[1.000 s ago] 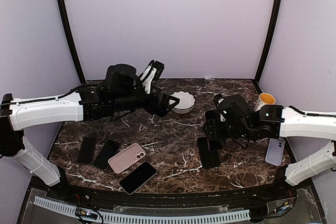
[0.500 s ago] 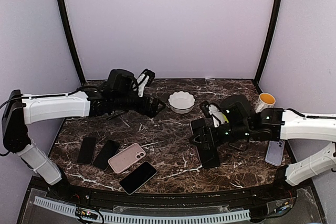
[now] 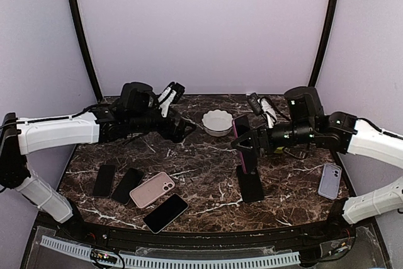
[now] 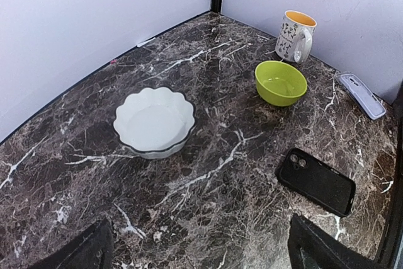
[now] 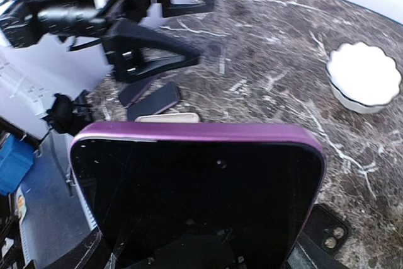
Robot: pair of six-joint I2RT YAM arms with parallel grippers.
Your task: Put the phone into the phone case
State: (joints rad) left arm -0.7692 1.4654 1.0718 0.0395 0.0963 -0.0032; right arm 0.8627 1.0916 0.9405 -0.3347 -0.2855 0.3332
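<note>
dark marble table [image 3: 201, 174], lilac walls [image 3: 201, 29] all round, white bowl [image 3: 218, 121] at the back, left gripper [image 3: 179, 131] just left of it, fingers spread, empty, right gripper [image 3: 250, 145] right of it clamped on a purple phone [image 3: 241, 138]

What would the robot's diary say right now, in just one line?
right gripper: shut on purple phone, off the table | black case: flat on table | left gripper: open, empty

Bare desk [image 3: 201, 165] lies open through the middle between the phone cluster [image 3: 152, 189] at front left and the black case [image 3: 251, 187], by which the right gripper [image 3: 250, 143] holds the purple phone [image 5: 201, 193] up in the way, while the white bowl [image 3: 218, 122], green bowl [image 4: 281, 82] and mug [image 4: 296, 34] line the back.
</note>
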